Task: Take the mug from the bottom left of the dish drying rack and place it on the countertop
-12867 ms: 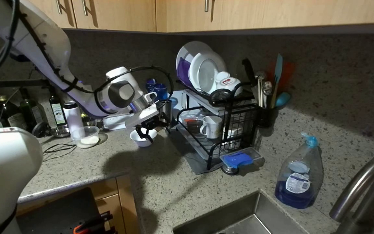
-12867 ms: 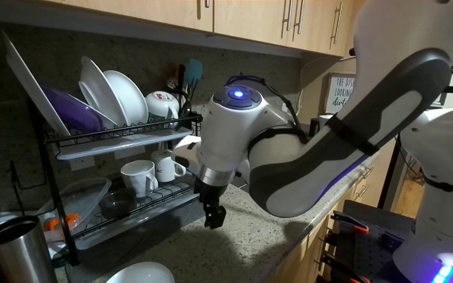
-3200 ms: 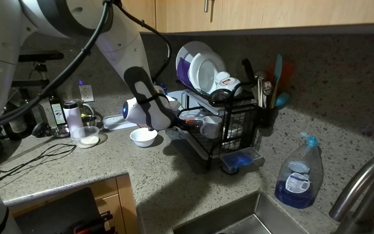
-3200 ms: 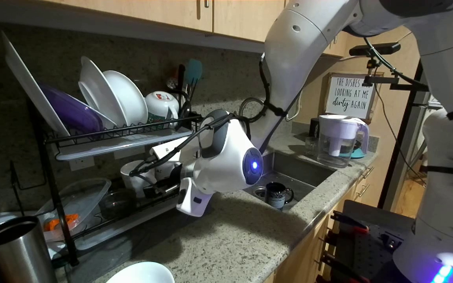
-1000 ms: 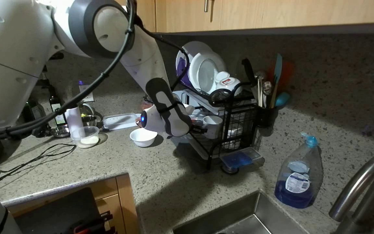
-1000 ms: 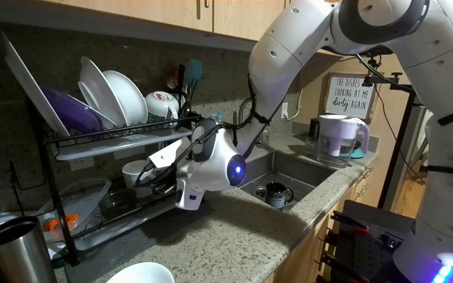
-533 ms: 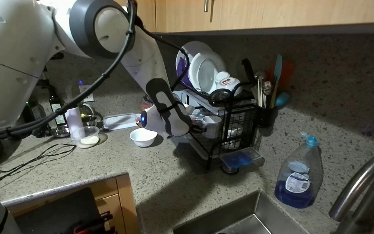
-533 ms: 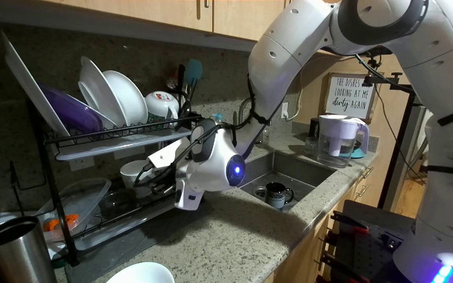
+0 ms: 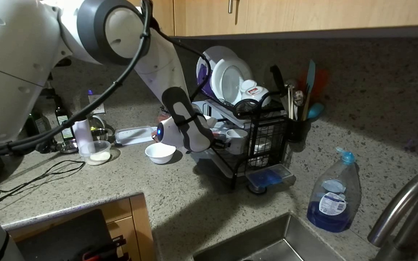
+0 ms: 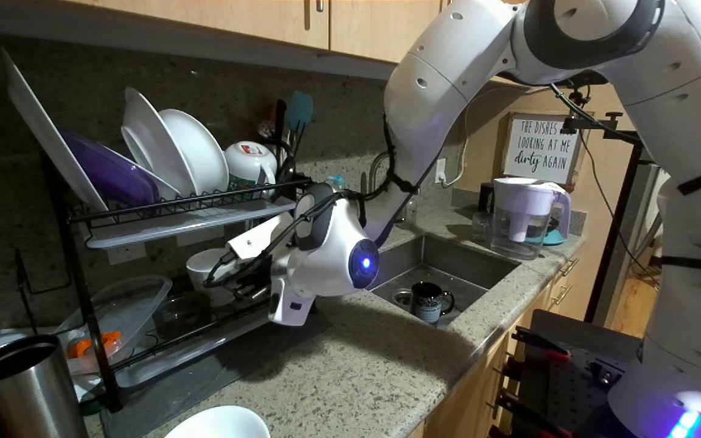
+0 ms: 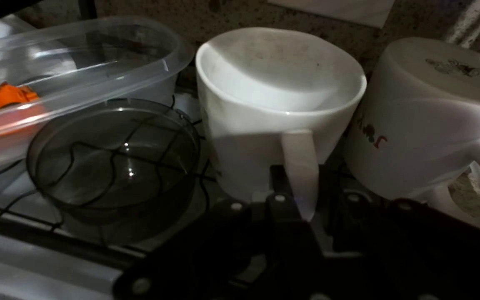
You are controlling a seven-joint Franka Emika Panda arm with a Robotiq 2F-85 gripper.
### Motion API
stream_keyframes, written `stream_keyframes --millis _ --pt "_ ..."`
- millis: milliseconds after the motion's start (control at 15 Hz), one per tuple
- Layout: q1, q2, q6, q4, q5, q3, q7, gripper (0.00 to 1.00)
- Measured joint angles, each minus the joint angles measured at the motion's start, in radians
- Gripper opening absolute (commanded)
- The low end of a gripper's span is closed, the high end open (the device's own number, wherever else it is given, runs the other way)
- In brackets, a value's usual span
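The whitish-grey mug (image 11: 240, 141) stands upright on the lower tier of the dish drying rack (image 10: 192, 226), its handle (image 11: 300, 158) pointing toward the wrist camera. My gripper (image 11: 301, 173) has one dark finger on each side of that handle, closed in against it. An exterior view shows the gripper (image 9: 223, 144) reaching into the lower tier from the rack's open front, beside the mug (image 9: 238, 141). Part of the mug (image 10: 203, 264) is covered by the wrist hardware in an exterior view. The speckled countertop (image 9: 183, 188) runs in front of the rack.
An upside-down mug (image 11: 415, 129) stands close on the right in the wrist view. To the left are a round clear dish (image 11: 115, 166) and a clear tub (image 11: 156, 62). The upper tier hangs just above the wrist. A white bowl (image 9: 160, 153) and sink (image 9: 285, 232) are nearby.
Over the last second the fingers have drawn in on the handle, and the mug has shifted very slightly. Before that, the arm moved forward into the lower tier.
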Motion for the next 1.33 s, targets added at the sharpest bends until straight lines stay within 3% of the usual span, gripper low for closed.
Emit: stream_keyframes --millis 1333 --pt "0.026 -0.068 -0.002 -0.076 0.093 0.0 -0.009 0.05"
